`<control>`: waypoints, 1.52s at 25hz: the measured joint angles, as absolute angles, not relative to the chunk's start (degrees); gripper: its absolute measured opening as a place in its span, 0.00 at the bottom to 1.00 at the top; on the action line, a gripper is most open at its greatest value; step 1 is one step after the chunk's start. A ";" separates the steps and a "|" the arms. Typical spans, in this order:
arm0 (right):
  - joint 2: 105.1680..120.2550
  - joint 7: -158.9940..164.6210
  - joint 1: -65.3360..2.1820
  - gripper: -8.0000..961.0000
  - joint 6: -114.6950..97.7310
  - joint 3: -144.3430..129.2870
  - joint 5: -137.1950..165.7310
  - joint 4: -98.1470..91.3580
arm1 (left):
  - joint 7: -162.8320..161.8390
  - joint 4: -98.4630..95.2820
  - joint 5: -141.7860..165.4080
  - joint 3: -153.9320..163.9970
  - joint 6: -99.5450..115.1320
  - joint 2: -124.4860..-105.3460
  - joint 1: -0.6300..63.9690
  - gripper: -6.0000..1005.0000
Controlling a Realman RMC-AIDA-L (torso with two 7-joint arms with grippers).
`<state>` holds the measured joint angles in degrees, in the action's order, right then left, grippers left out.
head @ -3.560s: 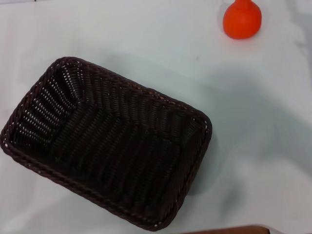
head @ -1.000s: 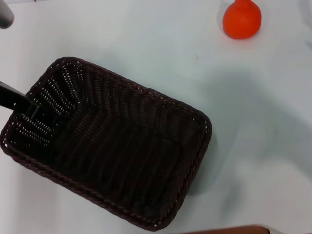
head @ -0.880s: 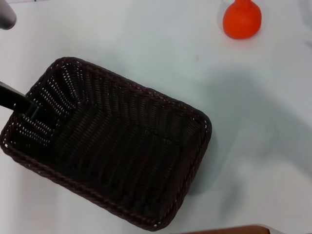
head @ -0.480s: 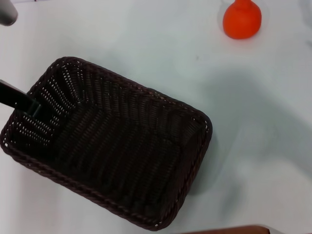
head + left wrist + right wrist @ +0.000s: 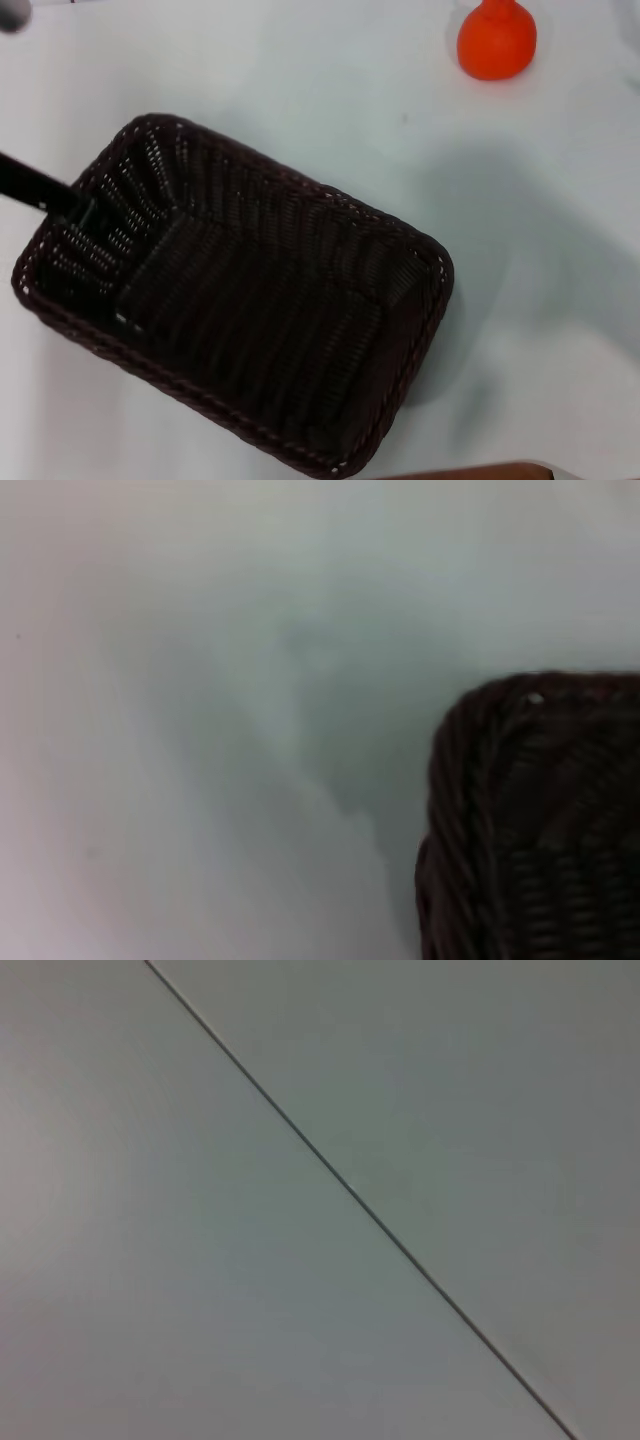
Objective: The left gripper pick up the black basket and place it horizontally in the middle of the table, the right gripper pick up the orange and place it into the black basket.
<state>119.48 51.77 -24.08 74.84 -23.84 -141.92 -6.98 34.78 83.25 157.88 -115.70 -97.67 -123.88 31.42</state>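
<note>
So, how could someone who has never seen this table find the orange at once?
Start from the white table and its largest item, the black basket, which lies at an angle. Look past the basket's far right corner towards the table's far side for the orange. It is the only small, round, brightly coloured thing there.

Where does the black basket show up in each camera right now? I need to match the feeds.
Head view: the black basket fills the lower left and centre, set askew, with the left hand at its left end.
Left wrist view: only one rounded corner of it shows, at the lower right.
Right wrist view: not in it.
Shared landmark: the white table.
</note>
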 joint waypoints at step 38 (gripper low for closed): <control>119.42 50.98 -28.83 0.78 66.71 -30.51 -141.85 -16.96 | 11.54 75.36 152.72 -133.59 -96.39 -122.36 33.28 0.16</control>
<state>119.42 50.98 -28.83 66.71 -30.52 -141.85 -16.96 11.54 75.36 152.72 -133.59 -96.39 -122.36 33.28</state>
